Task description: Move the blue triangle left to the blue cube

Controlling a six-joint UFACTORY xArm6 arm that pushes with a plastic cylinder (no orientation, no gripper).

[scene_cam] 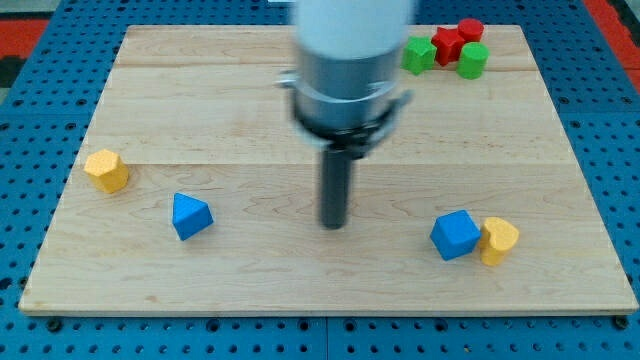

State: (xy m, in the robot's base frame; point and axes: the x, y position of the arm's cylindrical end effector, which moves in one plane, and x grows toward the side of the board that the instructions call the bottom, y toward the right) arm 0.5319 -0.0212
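Observation:
The blue triangle [190, 216] lies on the wooden board [250, 290] at the lower left. The blue cube [455, 235] sits at the lower right, touching a yellow block [498, 240] on its right side. My tip [333, 224] rests on the board between the two blue blocks, a little nearer the cube, and touches neither. The arm's grey body hangs blurred above it.
A yellow block [106, 170] lies at the left, above-left of the blue triangle. At the top right a cluster holds two green blocks [418, 54] [473, 60] and two red blocks [447, 42] [470, 29]. Blue pegboard surrounds the board.

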